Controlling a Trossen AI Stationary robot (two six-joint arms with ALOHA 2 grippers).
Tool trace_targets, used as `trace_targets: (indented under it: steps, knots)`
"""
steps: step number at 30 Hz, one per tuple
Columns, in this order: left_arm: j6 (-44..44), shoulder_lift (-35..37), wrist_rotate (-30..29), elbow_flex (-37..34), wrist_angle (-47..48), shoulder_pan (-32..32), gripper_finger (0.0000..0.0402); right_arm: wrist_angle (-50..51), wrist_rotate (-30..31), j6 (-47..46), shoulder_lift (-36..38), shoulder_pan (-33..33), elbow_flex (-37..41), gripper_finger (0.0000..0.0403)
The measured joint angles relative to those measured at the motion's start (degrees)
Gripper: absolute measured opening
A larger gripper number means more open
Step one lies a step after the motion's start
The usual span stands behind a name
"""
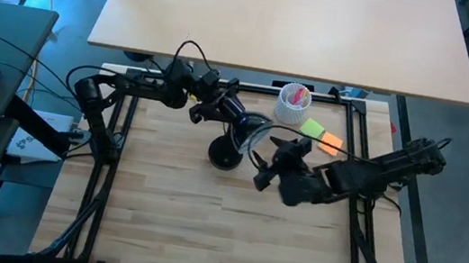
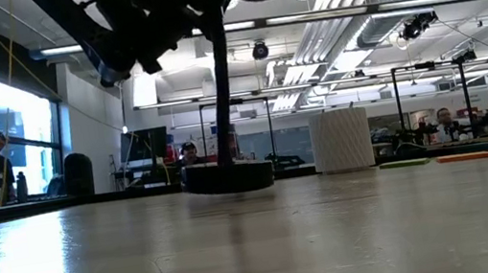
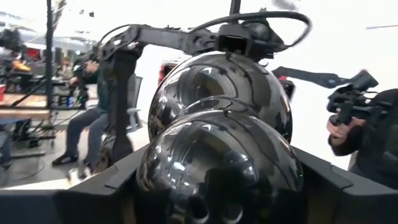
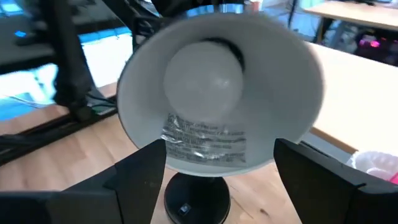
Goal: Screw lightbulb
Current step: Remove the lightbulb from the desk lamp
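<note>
A black desk lamp stands on its round base (image 1: 225,156) at the table's middle. Its head (image 1: 251,130) is raised and opens toward the right. A small white lightbulb (image 4: 203,77) sits inside the head's white inner shade (image 4: 280,93); its screw base is hidden. My left gripper (image 1: 222,109) is shut on the glossy black back of the lamp head (image 3: 217,124). My right gripper (image 1: 266,165) is open and empty just in front of the head's opening. Its fingers (image 4: 140,171) stand either side of the shade's lower rim and touch nothing. My left gripper pinches the rounded black back of the lamp head (image 3: 149,168) between its two fingers (image 3: 106,186), one on each side. It comes roughly level from the table's far left. The lamp stays upright on its base on the table, its head held above.
A white ribbed cup (image 1: 292,105) with something pink in it stands behind the lamp, with a green pad (image 1: 312,128) and an orange pad (image 1: 330,144) to its right. A second, light table (image 1: 285,20) lies beyond the far edge. People sit in the room behind.
</note>
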State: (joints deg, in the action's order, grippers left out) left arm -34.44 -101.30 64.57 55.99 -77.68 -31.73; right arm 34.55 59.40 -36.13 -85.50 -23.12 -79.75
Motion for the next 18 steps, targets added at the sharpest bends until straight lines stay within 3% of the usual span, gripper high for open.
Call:
trace_targets:
  steps: [7, 12, 18]
  knots:
    - [1.6, 0.04, -4.28, -2.04, -0.96, 3.54, 0.026, -0.08, -0.17, 3.51, 4.31, -4.83, 0.0, 0.0297]
    - [-1.9, -1.57, -7.28, -3.93, -8.78, 5.47, 0.026, -1.56, -5.39, 6.57, 3.54, -6.97, 0.0, 0.0297]
    - [-4.89, -3.26, -9.19, -3.95, -12.15, 6.36, 0.0265, -2.03, 0.19, 5.93, 0.48, -7.32, 0.0, 0.0297]
